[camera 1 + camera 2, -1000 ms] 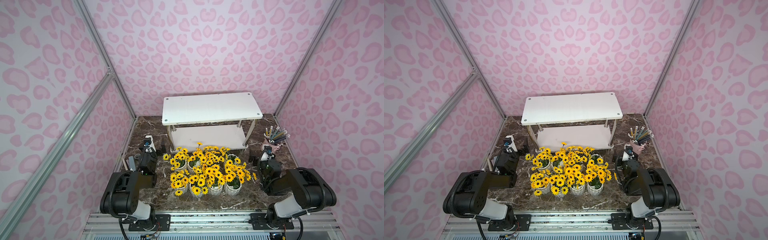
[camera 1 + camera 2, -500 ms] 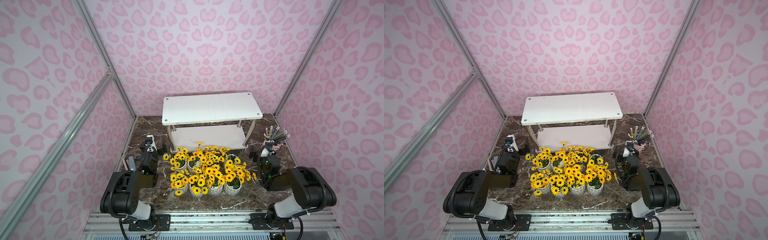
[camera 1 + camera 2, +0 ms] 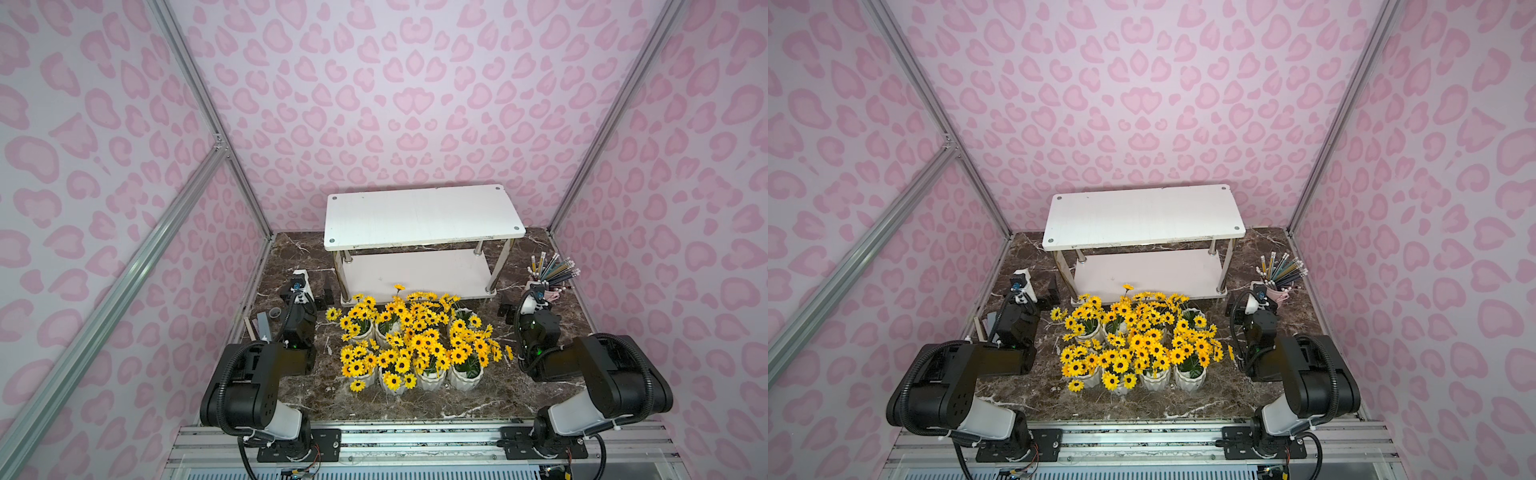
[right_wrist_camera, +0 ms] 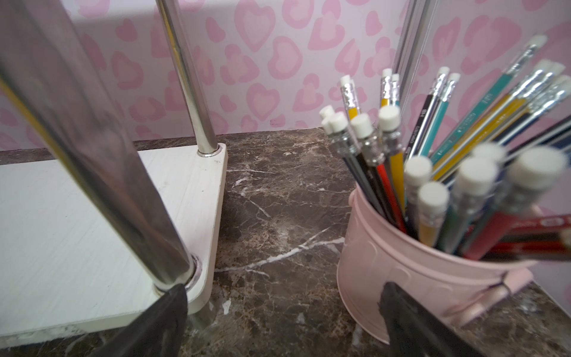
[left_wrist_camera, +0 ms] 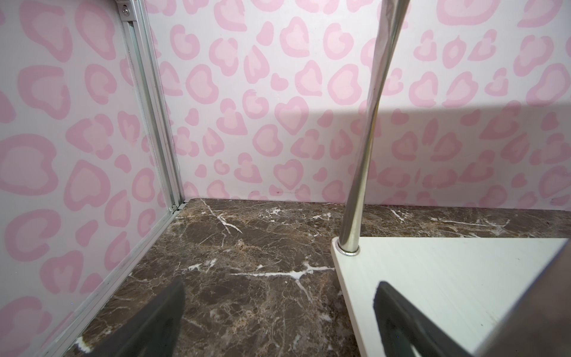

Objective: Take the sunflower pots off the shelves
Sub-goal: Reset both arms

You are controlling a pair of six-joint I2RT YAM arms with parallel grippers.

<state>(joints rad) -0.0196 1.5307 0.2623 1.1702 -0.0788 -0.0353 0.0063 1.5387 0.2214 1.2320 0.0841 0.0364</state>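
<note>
Sunflower pots (image 3: pixel 411 345) yellow/white; shelves (image 3: pixel 419 216) white; tabletop (image 3: pixel 415 405) brown marble; walls (image 3: pixel 395 104) pink-spotted; bucket (image 4: pixel 401 272) pink.

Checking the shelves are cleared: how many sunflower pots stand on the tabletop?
8 sunflower pots, it seems: four in a front row, four in the row behind, nearer the shelves, all on the tabletop. Blooms hide some back pots, so that row is uncertain.

A pink bucket (image 4: pixel 401 272) full of pencils (image 4: pixel 392 167) stands on the dark marble worktop (image 3: pixel 415 405) at its right edge; walls (image 3: pixel 374 104) with pink heart blotches enclose it.

Chrome shelf legs (image 5: pixel 370 123), seemingly marble tabletop (image 5: pixel 247 244)
</note>
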